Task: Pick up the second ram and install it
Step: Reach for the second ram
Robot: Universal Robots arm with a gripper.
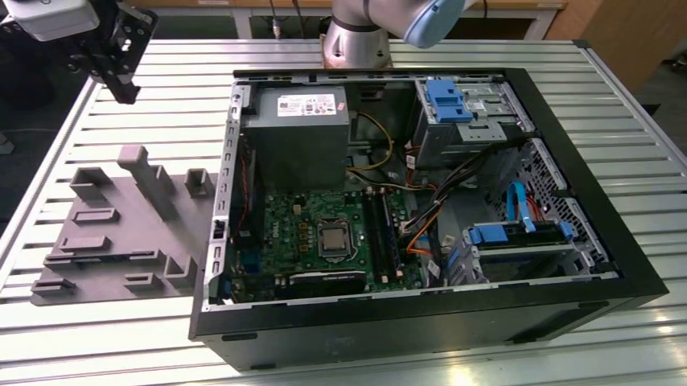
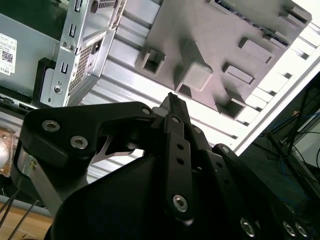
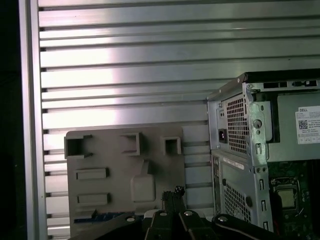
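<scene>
The second ram (image 3: 97, 218), a thin dark stick, lies lengthwise in a slot inside the grey tray (image 3: 115, 175).

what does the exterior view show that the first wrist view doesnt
Exterior view adds: the blue drive caddies, the cables, the ram slots and the arm's base. First wrist view adds: a rear vent grille and a thin dark strip inside the tray. Both show the tray, the open case, the power supply, the slatted table and the gripper, shut and holding nothing.
</scene>
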